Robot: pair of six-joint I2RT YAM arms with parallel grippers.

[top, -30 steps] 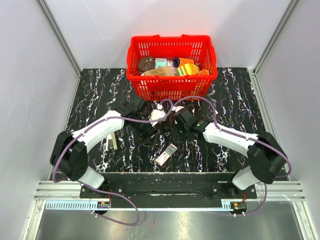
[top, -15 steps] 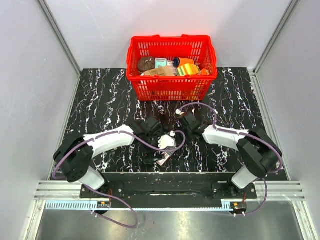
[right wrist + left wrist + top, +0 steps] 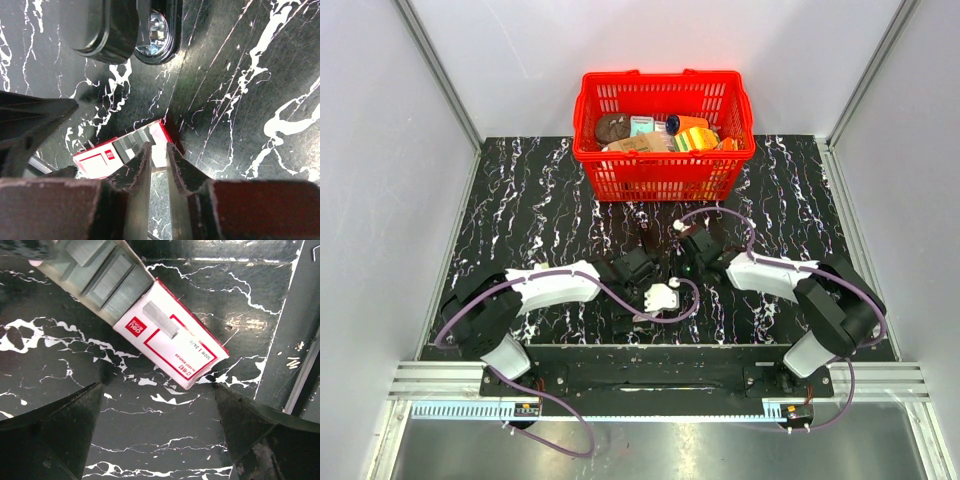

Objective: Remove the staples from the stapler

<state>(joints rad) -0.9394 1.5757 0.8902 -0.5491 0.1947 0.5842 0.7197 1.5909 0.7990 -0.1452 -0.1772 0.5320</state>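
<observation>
Pulled back from mid-table toward the near edge over the past second, the left gripper (image 3: 157, 386) now hangs low over the black marbled table (image 3: 520, 190), its jaws spread wider than they were and holding nothing. Just ahead of those jaws, in the lane between the two fingers, lies a red-and-white staple box (image 3: 170, 347), set at a slant. One of its corners sits close beside a fingertip, though the wrist view does not show whether they touch. A cream tray (image 3: 95, 275) slides out of the box's far end, away from the jaws, carrying grey strips of staples side by side. Farther in, the right gripper (image 3: 158, 145) points down at the table, having edged back a little toward its own side. Its jaws stand only a thin slit apart, and nothing shows in the gap but the table and the same box below the tips. The stapler (image 3: 100, 30) lies on the table beyond those fingertips and slightly to one side, clear of both jaws and gripped by neither. Its two black arms lie side by side, with bright metal showing inside one. Well beyond both grippers, at the table's far edge, a red basket (image 3: 660, 170) of assorted goods stands where it stood.
</observation>
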